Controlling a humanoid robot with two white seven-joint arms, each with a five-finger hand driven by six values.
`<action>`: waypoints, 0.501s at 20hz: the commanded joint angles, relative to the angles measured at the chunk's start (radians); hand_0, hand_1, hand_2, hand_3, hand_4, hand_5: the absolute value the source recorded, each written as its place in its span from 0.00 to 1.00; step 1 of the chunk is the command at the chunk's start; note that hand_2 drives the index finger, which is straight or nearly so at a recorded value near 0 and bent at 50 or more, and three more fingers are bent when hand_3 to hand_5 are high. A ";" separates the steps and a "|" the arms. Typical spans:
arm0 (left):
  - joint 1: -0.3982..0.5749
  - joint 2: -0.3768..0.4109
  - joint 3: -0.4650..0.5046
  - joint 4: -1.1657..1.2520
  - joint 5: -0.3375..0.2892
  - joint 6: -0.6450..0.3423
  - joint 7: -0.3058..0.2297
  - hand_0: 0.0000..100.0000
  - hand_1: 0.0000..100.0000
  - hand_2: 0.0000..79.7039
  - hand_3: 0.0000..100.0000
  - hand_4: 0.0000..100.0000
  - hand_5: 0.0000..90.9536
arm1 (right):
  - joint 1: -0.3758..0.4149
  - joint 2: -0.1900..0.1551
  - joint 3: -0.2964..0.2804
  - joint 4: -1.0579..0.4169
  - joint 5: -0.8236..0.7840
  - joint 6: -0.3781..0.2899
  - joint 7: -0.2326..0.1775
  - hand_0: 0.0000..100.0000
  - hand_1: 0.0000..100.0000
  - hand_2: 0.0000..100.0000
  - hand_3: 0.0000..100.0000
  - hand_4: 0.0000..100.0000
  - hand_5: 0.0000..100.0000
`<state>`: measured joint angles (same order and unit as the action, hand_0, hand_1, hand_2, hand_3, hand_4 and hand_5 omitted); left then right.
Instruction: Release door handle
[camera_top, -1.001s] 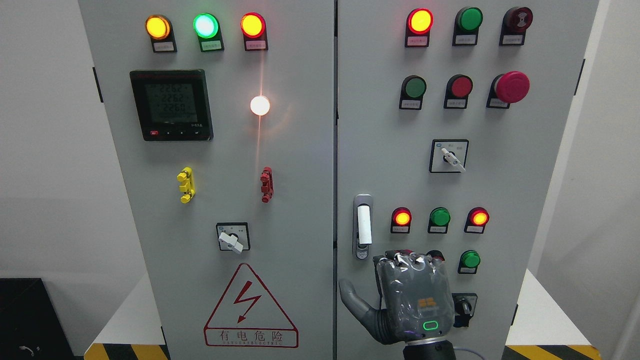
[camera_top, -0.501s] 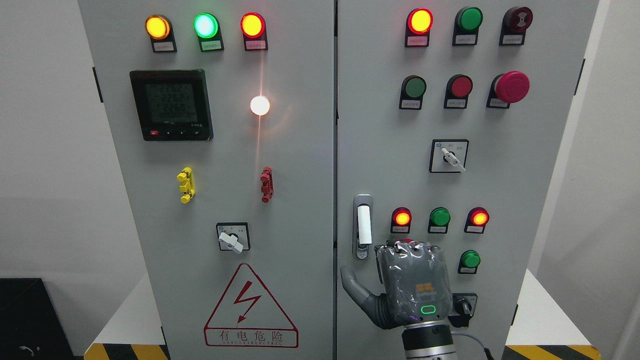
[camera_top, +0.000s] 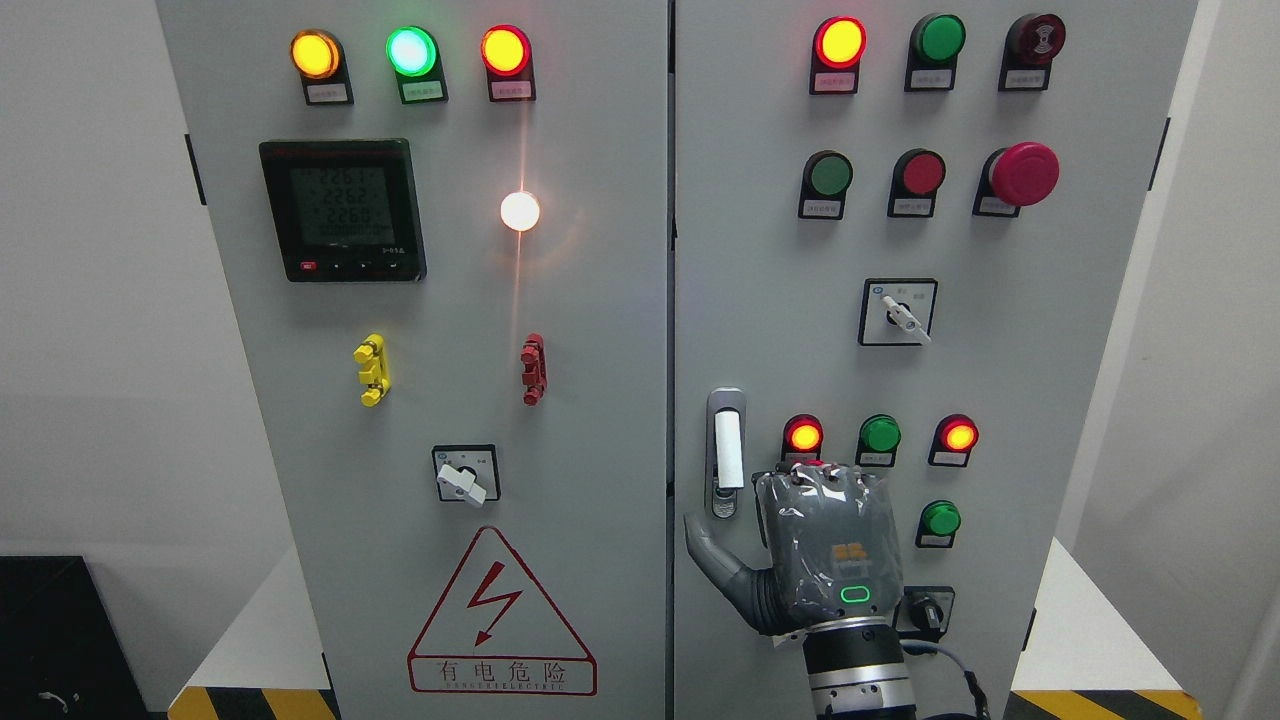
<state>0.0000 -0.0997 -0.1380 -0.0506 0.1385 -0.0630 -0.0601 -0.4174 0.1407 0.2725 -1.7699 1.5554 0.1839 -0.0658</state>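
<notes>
The door handle (camera_top: 727, 450) is a white lever in a silver recessed plate with a keyhole below it. It sits at the left edge of the grey cabinet's right door (camera_top: 760, 300). My right hand (camera_top: 770, 510) rises from the bottom edge, back towards the camera, just below and to the right of the handle. Its thumb (camera_top: 705, 545) is splayed to the left under the keyhole. The hand is closed, holds nothing and is apart from the lever. The left arm is out of view.
The right door carries lit lamps (camera_top: 803, 436), push buttons, a red mushroom stop (camera_top: 1024, 173) and a rotary switch (camera_top: 899, 313). The left door (camera_top: 590, 400) has a meter (camera_top: 343, 209), lamps, a switch and a warning triangle (camera_top: 500, 615). Both doors look closed.
My right hand has risen by about fifty pixels along the right door, and its thumb now lies nearer the handle's keyhole. More of the wrist shows. The handle has not moved.
</notes>
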 joint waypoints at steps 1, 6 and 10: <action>0.020 0.000 0.000 0.000 0.000 0.000 0.000 0.12 0.56 0.00 0.00 0.00 0.00 | -0.012 0.000 -0.002 0.015 0.000 0.002 0.001 0.28 0.20 1.00 1.00 1.00 1.00; 0.020 0.000 0.000 0.000 0.000 0.000 0.000 0.12 0.56 0.00 0.00 0.00 0.00 | -0.026 0.000 -0.002 0.023 0.000 0.002 0.001 0.30 0.19 1.00 1.00 1.00 1.00; 0.020 0.000 0.000 0.000 0.000 0.000 0.000 0.12 0.56 0.00 0.00 0.00 0.00 | -0.026 0.000 -0.004 0.023 0.000 0.002 0.001 0.31 0.20 1.00 1.00 1.00 1.00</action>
<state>0.0000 -0.0997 -0.1380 -0.0506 0.1384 -0.0630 -0.0602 -0.4369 0.1411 0.2704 -1.7576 1.5555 0.1851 -0.0645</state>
